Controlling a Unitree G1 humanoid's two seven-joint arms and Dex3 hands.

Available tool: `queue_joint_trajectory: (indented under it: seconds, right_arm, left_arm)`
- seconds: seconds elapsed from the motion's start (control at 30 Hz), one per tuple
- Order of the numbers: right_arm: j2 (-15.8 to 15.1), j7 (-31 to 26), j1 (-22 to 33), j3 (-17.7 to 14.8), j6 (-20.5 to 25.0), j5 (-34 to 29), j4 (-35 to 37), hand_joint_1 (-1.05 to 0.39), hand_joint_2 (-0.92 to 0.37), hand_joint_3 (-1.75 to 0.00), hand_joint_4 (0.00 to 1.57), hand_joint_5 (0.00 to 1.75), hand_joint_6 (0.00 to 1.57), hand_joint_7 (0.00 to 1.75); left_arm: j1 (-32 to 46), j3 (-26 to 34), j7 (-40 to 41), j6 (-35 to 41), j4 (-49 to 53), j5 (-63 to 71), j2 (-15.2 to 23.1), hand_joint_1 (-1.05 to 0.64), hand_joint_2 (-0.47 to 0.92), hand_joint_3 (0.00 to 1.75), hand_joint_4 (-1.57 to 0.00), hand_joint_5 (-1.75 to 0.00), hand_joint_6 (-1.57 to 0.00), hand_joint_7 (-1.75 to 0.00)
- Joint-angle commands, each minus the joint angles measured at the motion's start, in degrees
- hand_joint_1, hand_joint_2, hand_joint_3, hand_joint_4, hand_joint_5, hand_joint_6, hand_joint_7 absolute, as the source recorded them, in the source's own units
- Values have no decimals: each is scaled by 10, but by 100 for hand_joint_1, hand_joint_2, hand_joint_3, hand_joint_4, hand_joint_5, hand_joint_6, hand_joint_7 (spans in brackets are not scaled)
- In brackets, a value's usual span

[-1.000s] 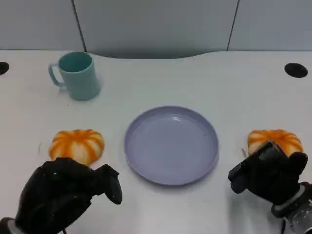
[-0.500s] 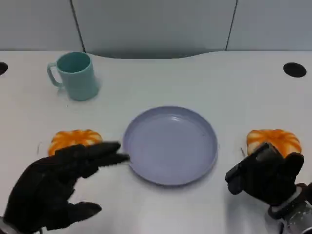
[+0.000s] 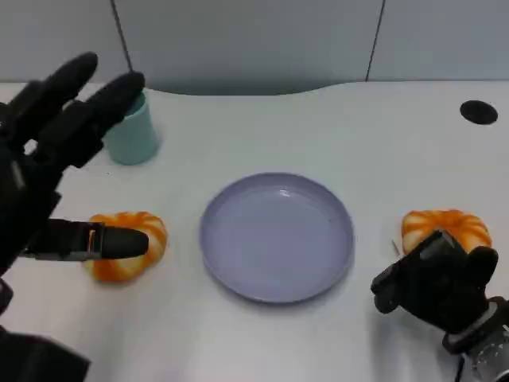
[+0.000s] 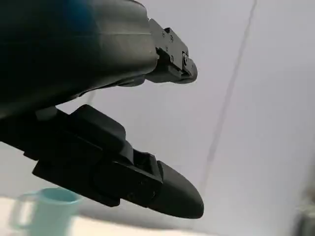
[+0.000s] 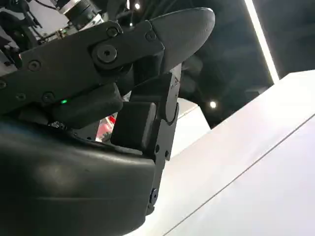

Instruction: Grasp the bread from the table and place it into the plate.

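The left bread (image 3: 126, 247) lies flat, long side across the tabletop (image 3: 318, 135), beside the plate (image 3: 277, 235). The left robot hand (image 3: 48, 175) is spread wide above it. The right robot hand (image 3: 437, 286) is curled in, holding nothing.

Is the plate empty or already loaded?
Empty. The plate shows only bare purple surface; one bread lies on the table to its left, the other bread to its right.

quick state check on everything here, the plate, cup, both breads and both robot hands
plate: empty, flat on the table
cup: upright, partly hidden behind the left hand's fingers
left bread: on the table, left of the plate, not held
right bread: on the table, right of the plate, not held
left robot hand: raised, fingers spread, holding nothing
right robot hand: fingers curled in, holding nothing, just short of the right bread
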Motion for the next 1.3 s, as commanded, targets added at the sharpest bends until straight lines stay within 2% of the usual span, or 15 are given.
queue_joint_trajectory:
  seconds: [0.03, 0.13, 0.2, 0.33, 0.43, 0.63, 0.73, 0.87, 0.93, 1.07, 1.1, 1.13, 1.17, 1.23, 1.3]
  right_arm:
    - [-11, 2, 4, 2, 4, -4, -10, -53, -88, 0, 157, 8, 147, 0]
    - [-9, 4, 8, 2, 4, -2, -15, -52, -89, 0, 157, 6, 147, 1]
    - [-7, 10, 12, 0, 10, 3, -20, -52, -89, 0, 157, 6, 147, 1]
    - [-6, 15, 23, 4, 28, 4, -39, -52, -88, 0, 157, 5, 146, 0]
    - [-1, 15, 37, 4, 9, 4, -60, -54, -88, -1, 157, 8, 147, 1]
    - [6, 43, 42, -2, 19, 19, -58, -51, -90, -1, 155, 3, 145, 0]
    - [8, 41, 48, -1, 29, 22, -69, -51, -89, 0, 156, 2, 145, 1]
    - [7, 48, 49, -2, 25, 22, -71, -51, -90, 0, 156, 1, 144, 0]
    - [8, 44, 51, -2, 31, 24, -77, -52, -89, 0, 157, 1, 145, 0]
    - [9, 37, 55, -3, 33, 26, -87, -52, -89, 0, 157, 3, 146, 1]
    - [8, 38, 53, -2, 30, 25, -85, -52, -89, 0, 157, 3, 146, 1]
    - [7, 36, 52, -1, 29, 24, -84, -52, -89, 0, 157, 3, 146, 1]
    - [5, 34, 51, 0, 35, 24, -83, -52, -89, 0, 157, 3, 146, 1]
    - [4, 34, 50, 2, 39, 24, -82, -51, -88, 0, 157, 3, 146, 1]
    - [6, 36, 51, 2, 30, 24, -86, -50, -90, -1, 157, 4, 145, 0]
  left_arm:
    - [-63, -80, 198, 58, 146, 176, 83, -105, 92, 14, -7, -4, -20, 0]
    - [-125, -162, 274, 94, 300, 213, 105, -105, 92, 10, -7, -4, -18, 0]
    - [-163, -210, 307, 115, 396, 218, 104, -105, 92, 9, -6, -3, -18, 0]
    - [-223, -288, 340, 153, 547, 208, 95, -105, 91, 7, -6, -3, -19, 0]
    - [-255, -337, 346, 184, 635, 195, 85, -105, 92, 7, -4, -1, -16, 0]
    - [-282, -398, 319, 232, 715, 157, 60, -105, 92, 15, 0, 0, -12, -1]
    - [-287, -421, 313, 252, 730, 144, 52, -105, 92, 12, -3, -1, -12, -1]
    - [-289, -442, 283, 284, 745, 127, 43, -103, 88, 4, -13, -5, -18, -2]
    - [-291, -452, 268, 299, 749, 120, 41, -96, 87, 2, -17, -6, -20, -2]
    - [-294, -463, 253, 305, 752, 101, 38, -67, 82, 0, -40, -9, -37, -3]
    - [-293, -467, 271, 309, 753, 100, 34, -65, 81, 0, -42, -9, -38, -2]
    - [-293, -469, 283, 313, 754, 97, 30, -42, 80, 0, -59, -14, -54, -5]
    - [-292, -470, 294, 316, 755, 93, 27, -26, 82, 1, -73, -16, -67, -6]
    - [-292, -466, 299, 320, 756, 79, 22, -17, 86, 3, -85, -19, -80, -8]
    - [-294, -455, 291, 319, 756, 58, 19, -17, 91, 4, -92, -22, -92, -10]
